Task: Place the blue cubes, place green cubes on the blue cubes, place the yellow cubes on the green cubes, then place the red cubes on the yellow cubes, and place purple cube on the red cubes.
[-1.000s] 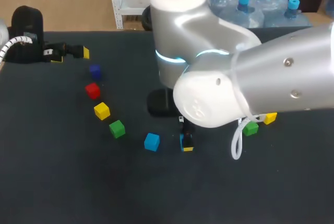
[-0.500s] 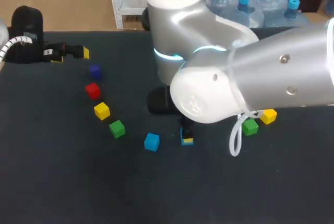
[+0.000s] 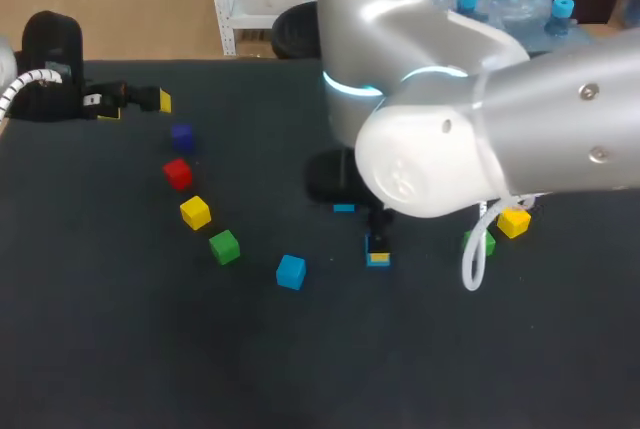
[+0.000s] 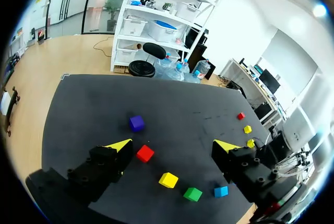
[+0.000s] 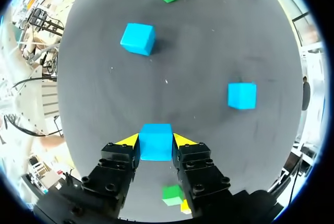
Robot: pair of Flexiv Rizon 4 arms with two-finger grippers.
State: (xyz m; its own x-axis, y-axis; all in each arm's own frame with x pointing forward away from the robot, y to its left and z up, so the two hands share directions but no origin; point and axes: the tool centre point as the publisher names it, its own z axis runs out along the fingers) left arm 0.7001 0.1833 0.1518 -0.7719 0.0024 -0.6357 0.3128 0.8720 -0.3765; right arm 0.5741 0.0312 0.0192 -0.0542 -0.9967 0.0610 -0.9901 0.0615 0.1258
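Now, right jaws clamped on blue cube (image 5: 155,141) — left jaws apart.

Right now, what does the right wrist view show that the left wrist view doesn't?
Only the right wrist view: the right tool shut on the held blue cube, and a lone blue cube ahead of it.
Only the left wrist view: the open, empty left tool and a far red cube.
Both: the row of purple cube, near red cube, yellow cube, green cube and end blue cube.
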